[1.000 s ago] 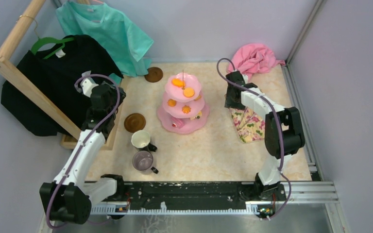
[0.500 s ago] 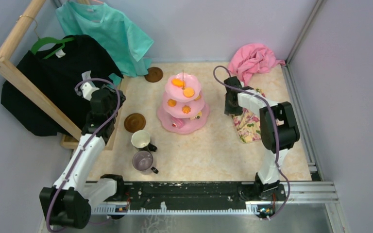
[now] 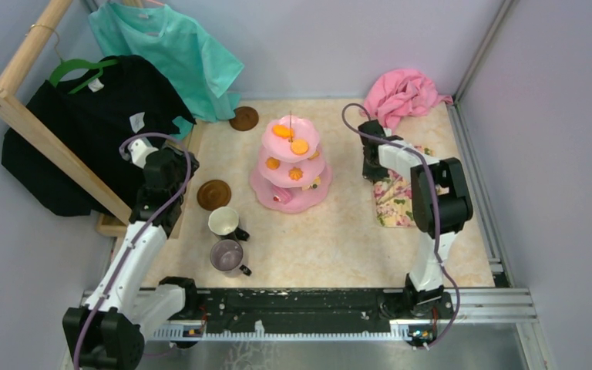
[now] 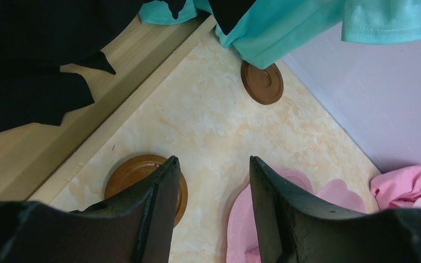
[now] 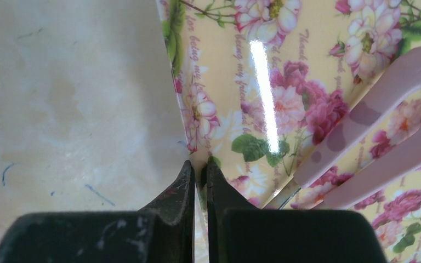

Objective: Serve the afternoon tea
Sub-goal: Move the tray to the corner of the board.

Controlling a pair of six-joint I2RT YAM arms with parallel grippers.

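Note:
The pink three-tier cake stand (image 3: 290,166) with orange and yellow snacks stands mid-table; its base edge (image 4: 241,230) shows between my left fingers. A white mug (image 3: 223,221) and a grey-purple mug (image 3: 227,254) sit near the front left. One brown saucer (image 3: 213,194) (image 4: 129,172) lies just under my left gripper (image 3: 173,171) (image 4: 214,164), which hangs open and empty above the table. A second saucer (image 3: 243,118) (image 4: 262,82) lies at the back. My right gripper (image 3: 371,171) (image 5: 198,167) is shut on the left edge of the floral mat (image 3: 397,196) (image 5: 235,82).
Pink dotted cutlery handles (image 5: 373,104) lie on the mat. A pink cloth (image 3: 405,92) is bunched in the back right corner. A wooden clothes rack (image 3: 38,131) with a black shirt (image 3: 85,116) and a teal shirt (image 3: 169,54) stands along the left side.
My right gripper came down onto the mat's left edge and closed on it; the mat now lies straighter. The left arm drifted slightly toward the near saucer, jaws unchanged.

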